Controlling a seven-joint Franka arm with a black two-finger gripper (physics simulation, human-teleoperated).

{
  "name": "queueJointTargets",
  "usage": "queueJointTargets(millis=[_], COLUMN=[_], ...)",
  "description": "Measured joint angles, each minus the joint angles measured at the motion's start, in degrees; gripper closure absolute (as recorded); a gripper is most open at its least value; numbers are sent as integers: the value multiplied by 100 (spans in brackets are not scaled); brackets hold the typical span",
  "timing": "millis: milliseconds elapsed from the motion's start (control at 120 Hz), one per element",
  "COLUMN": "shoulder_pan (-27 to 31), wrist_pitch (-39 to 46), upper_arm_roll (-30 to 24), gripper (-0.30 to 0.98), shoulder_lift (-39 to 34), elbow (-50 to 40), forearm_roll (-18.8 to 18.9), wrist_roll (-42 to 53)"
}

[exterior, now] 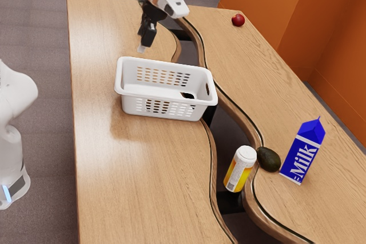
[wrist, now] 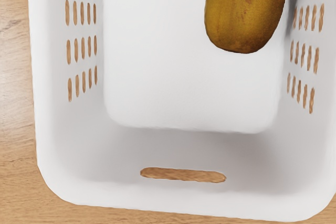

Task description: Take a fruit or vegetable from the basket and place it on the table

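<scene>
My gripper (exterior: 145, 39) hangs above and behind the white basket (exterior: 166, 110) in the exterior view, towards the basket's left end; whether it is open or shut I cannot tell. A dark fruit (exterior: 187, 95) shows inside the basket near its right end in that view. Looking down into the basket (wrist: 184, 208), the wrist view has a brownish-yellow oval fruit (wrist: 245, 11) lying on the white floor close to one long wall, partly cut off by the picture's edge.
On the wooden table (exterior: 143, 187) stand a yellow bottle with a white cap (exterior: 240, 168) and a blue milk carton (exterior: 303, 151), with an avocado (exterior: 268, 159) between them. A red apple (exterior: 238, 20) lies at the far end. A dark curved channel crosses the tabletop.
</scene>
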Motion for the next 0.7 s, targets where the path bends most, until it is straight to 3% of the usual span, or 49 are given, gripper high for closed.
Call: queueJointTargets(millis=[117, 192, 367, 550, 700], shoulder_pan=[22, 8, 162, 716, 1214], wrist_pitch=[254, 316, 77, -80, 251], upper_arm_roll=[454, 383, 209, -92, -773], gripper=[2, 2, 2, 2, 2], shoulder_lift=[408, 459, 345, 98, 79], elbow=[40, 33, 66, 58, -55], forearm_roll=[-400, -612, -549, -447, -379], wrist_roll=[479, 598, 1086, 2116, 3212])
